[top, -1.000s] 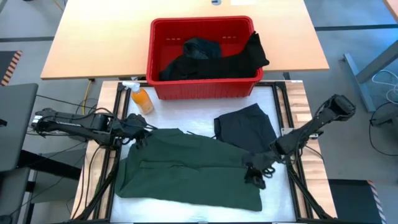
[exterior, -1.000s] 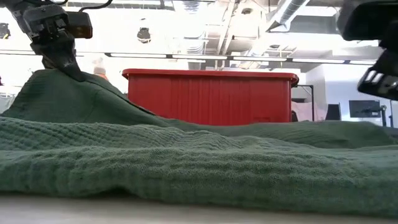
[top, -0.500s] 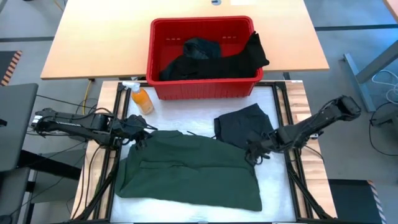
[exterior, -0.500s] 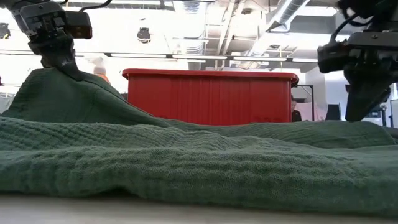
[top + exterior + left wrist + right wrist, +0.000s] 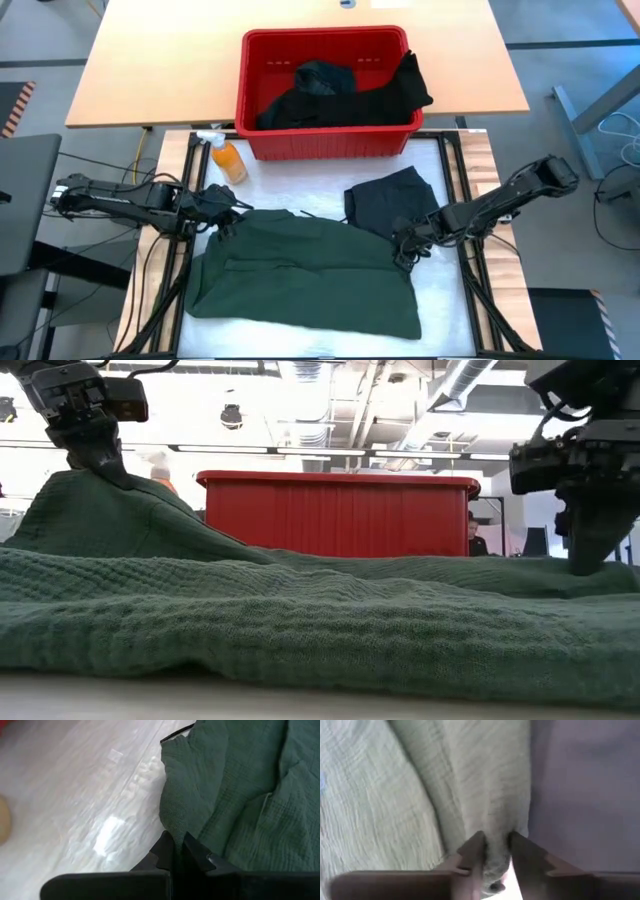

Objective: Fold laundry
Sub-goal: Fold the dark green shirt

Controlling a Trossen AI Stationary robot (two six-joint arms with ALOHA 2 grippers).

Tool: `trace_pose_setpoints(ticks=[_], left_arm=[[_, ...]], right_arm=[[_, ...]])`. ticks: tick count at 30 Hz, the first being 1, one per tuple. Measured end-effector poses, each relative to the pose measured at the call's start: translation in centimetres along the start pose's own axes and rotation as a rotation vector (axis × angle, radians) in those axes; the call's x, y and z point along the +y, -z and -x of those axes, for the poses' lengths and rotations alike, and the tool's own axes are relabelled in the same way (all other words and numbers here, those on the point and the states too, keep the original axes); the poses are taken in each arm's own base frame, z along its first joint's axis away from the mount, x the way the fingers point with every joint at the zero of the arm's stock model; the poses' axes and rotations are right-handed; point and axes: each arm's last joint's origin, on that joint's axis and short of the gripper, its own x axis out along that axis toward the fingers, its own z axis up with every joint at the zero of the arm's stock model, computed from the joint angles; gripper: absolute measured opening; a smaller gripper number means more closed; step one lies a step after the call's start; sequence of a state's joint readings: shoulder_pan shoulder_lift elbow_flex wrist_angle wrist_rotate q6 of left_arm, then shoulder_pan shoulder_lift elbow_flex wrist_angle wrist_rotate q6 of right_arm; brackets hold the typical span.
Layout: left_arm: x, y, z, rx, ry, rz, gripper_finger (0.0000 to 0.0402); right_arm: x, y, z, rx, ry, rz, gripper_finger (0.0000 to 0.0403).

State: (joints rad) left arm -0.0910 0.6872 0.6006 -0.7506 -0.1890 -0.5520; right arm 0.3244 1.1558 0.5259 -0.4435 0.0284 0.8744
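A dark green garment [image 5: 300, 275] lies spread over the middle of the table; it fills the low view [image 5: 300, 620]. My left gripper [image 5: 224, 224] is at its far left corner and is shut on it, holding that corner up [image 5: 105, 465]. My right gripper [image 5: 403, 252] stands at the garment's right edge, beside a folded black garment [image 5: 392, 205], and is shut on a ridge of green cloth [image 5: 496, 851]. More dark laundry lies in the red basket [image 5: 325, 35], one black piece draped over its right rim. My left gripper pinches the green garment's far left corner [image 5: 172, 827] between its two fingers, slanting down from the table's left. That corner is lifted into a peak [image 5: 90, 495], while the rest of the cloth lies on the table. My right gripper pinches a raised fold at the garment's right edge [image 5: 495, 832] between its two fingers, slanting down from the table's right. One layer or several, I cannot tell. The cloth there lies low on the table [image 5: 560, 575].
The red basket [image 5: 340, 520] stands at the table's far edge. An orange bottle [image 5: 229, 160] stands at the far left, just behind my left gripper. The folded black garment lies on the right, between the basket and my right gripper.
My right gripper has gone from the table's near right toward the far edge, tipping down and sinking onto the green garment's right edge beside the black garment. My left gripper and its raised corner have kept still.
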Motion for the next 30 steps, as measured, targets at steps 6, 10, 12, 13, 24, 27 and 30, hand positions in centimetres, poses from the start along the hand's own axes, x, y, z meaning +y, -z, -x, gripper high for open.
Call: trace_pose_setpoints(ticks=[6,10,12,13,24,27,30], left_arm=[[0.0,0.0,0.0,-0.004,0.004,-0.005,0.0000],[-0.4,-0.1,0.0,0.004,0.060,-0.012,0.0000],[-0.8,-0.1,0.1,0.012,0.125,-0.026,0.0000],[-1.1,0.0,0.2,0.018,0.162,-0.035,0.0000],[-4.3,2.2,1.4,0.199,0.450,-0.034,0.0000],[-4.8,3.0,1.8,0.260,0.468,-0.002,0.0000],[-5.3,3.6,2.2,0.273,0.464,0.022,0.0000]], right_arm=[[0.9,-0.4,0.6,-0.047,0.012,0.140,0.0018],[1.9,-1.4,2.5,-0.070,0.037,0.199,0.0025],[2.9,-1.8,3.4,-0.072,0.021,0.216,0.0020],[3.6,-1.9,3.9,-0.079,-0.014,0.229,0.0018],[9.2,3.6,1.8,0.238,-0.134,0.161,0.0043],[10.8,4.6,0.0,0.246,-0.195,0.174,0.0063],[11.5,5.0,-1.5,0.293,-0.232,0.177,0.0080]])
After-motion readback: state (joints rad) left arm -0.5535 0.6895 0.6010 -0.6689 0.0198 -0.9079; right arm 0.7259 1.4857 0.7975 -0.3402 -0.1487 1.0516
